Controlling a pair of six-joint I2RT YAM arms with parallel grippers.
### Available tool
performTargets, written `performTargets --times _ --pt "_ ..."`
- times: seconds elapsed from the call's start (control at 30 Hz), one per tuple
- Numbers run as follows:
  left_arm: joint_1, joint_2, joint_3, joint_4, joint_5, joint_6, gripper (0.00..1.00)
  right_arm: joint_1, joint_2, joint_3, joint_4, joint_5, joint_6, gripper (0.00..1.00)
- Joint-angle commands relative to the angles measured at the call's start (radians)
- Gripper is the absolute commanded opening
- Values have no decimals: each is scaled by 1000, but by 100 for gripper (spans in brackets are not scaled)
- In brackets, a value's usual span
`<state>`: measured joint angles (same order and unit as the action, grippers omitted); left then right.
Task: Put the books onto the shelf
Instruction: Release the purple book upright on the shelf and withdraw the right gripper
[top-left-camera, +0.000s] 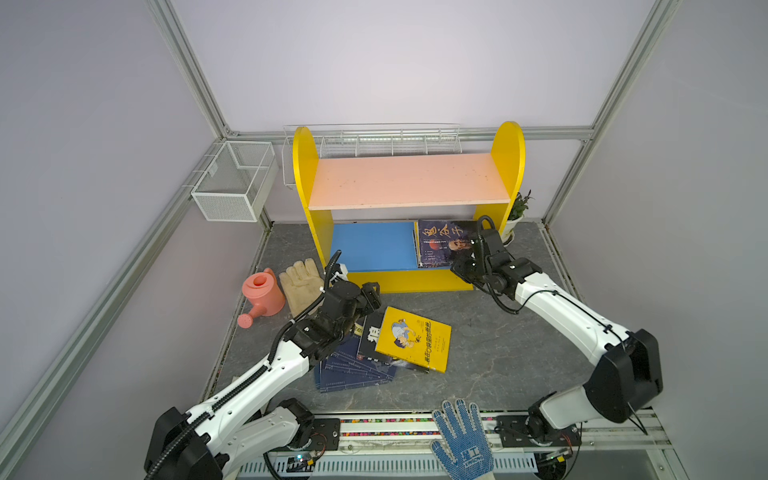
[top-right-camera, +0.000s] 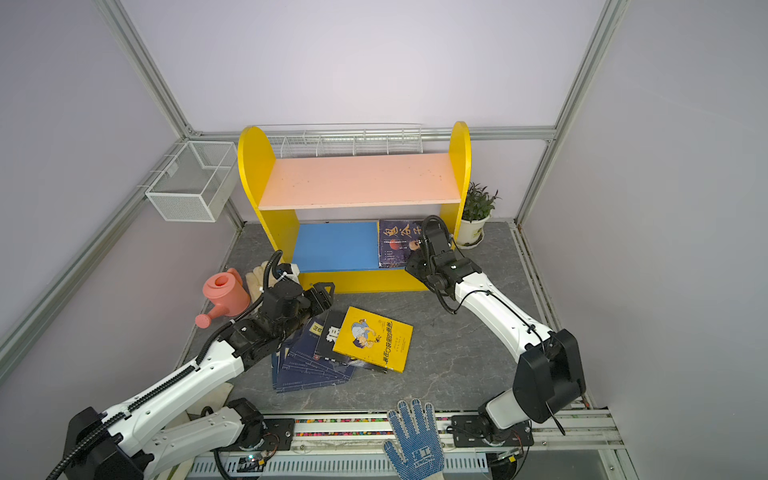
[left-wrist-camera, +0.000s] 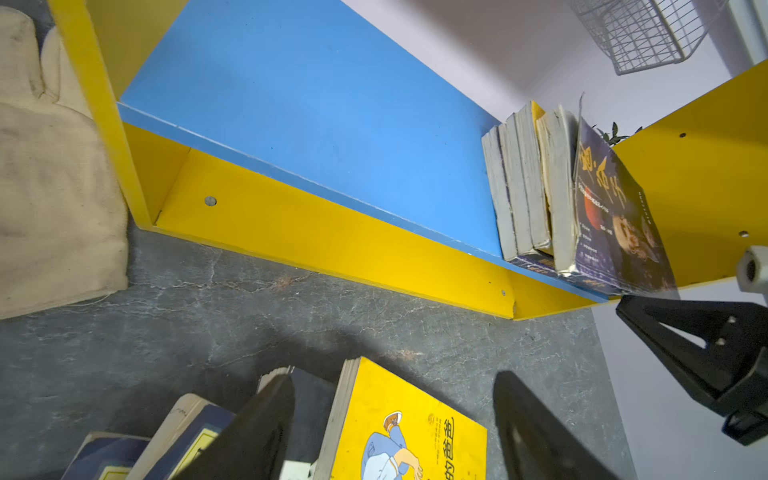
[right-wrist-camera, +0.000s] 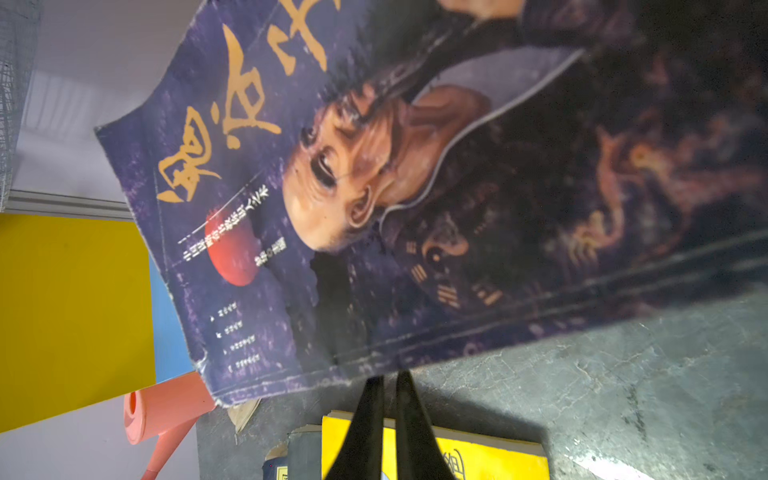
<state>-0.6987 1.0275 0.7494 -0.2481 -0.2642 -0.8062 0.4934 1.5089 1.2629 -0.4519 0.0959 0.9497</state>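
The shelf (top-left-camera: 409, 178) (top-right-camera: 357, 178) has yellow sides, a pink upper board and a blue lower board (left-wrist-camera: 311, 104). Several books (left-wrist-camera: 523, 187) lie stacked at the right end of the blue board, and a purple book (top-left-camera: 440, 245) (right-wrist-camera: 415, 166) lies on top of them. My right gripper (top-left-camera: 460, 264) (top-right-camera: 411, 264) (right-wrist-camera: 386, 374) is shut. Its tips touch that book's lower edge, and nothing shows between them. A yellow book (top-left-camera: 415, 338) (left-wrist-camera: 395, 428) lies on black and navy books (top-left-camera: 353, 370) on the floor. My left gripper (top-left-camera: 372, 293) (left-wrist-camera: 395, 376) hangs open above this pile.
A pink watering can (top-left-camera: 262, 293) and a beige glove (top-left-camera: 301, 278) lie left of the shelf. A potted plant (top-right-camera: 478, 212) stands at its right side. A white mesh basket (top-left-camera: 232, 183) and a wire rack (top-left-camera: 374, 141) hang on the walls. A blue dotted glove (top-left-camera: 461, 436) lies at the front.
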Motion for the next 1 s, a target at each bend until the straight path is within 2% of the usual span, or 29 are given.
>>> performTargets --times 0.0,0.23,0.73,0.83,0.97 --pt "-2 -7 23 -43 -35 4 76 -2 32 30 19 -4 -18 11" --pt "-2 -15 18 -47 -39 9 76 -4 40 61 34 38 -48 12" --pt "-2 -4 19 -61 -38 37 76 -16 83 101 43 47 -98 12" --pt "-2 6 23 -68 -31 69 75 -14 61 80 43 44 -113 12" --pt "-2 49 38 -101 7 147 75 -12 -13 9 22 -14 -179 17"
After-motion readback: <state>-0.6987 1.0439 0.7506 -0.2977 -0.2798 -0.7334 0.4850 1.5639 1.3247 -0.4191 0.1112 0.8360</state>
